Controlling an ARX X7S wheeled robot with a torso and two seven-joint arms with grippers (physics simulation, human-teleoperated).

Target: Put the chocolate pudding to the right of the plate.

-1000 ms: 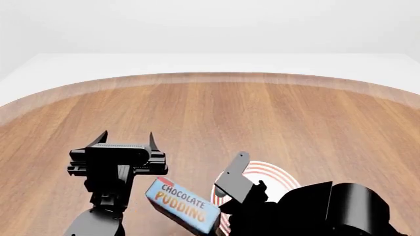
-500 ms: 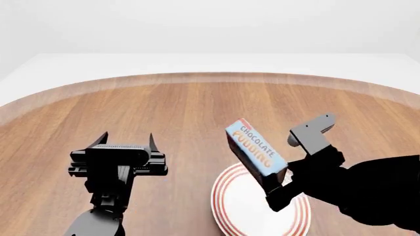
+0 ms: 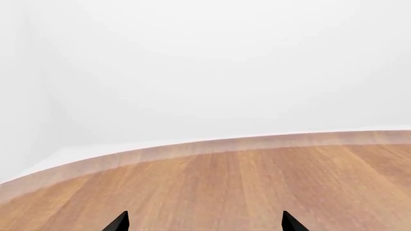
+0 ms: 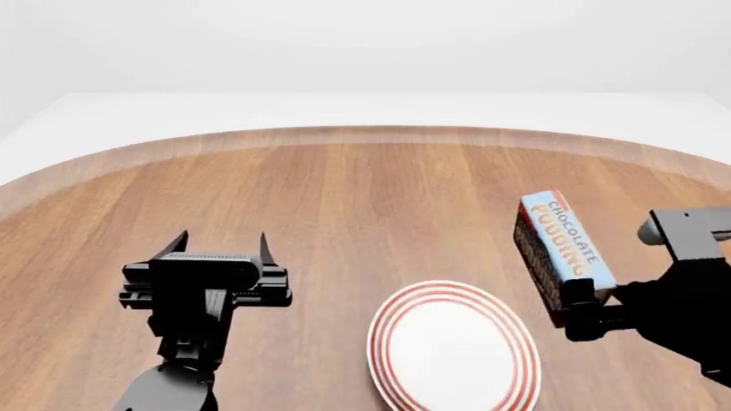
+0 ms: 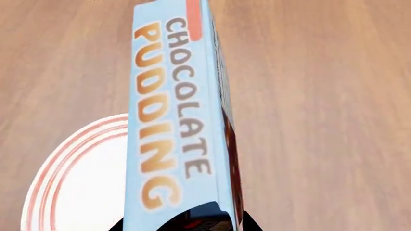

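The chocolate pudding is a light blue carton with brown sides, held in the air by my right gripper, which is shut on its lower end. It hangs to the right of the plate, a white round plate with red rings at the near middle of the wooden table. In the right wrist view the chocolate pudding fills the middle and the plate lies beside it. My left gripper is open and empty, left of the plate; in the left wrist view its gripper shows only two tips.
The round wooden table has a curved far edge, with white floor and wall beyond. Nothing else stands on it in view.
My right gripper has carried the chocolate pudding from left of the plate, over it, to the plate's right side. The left arm has not moved.
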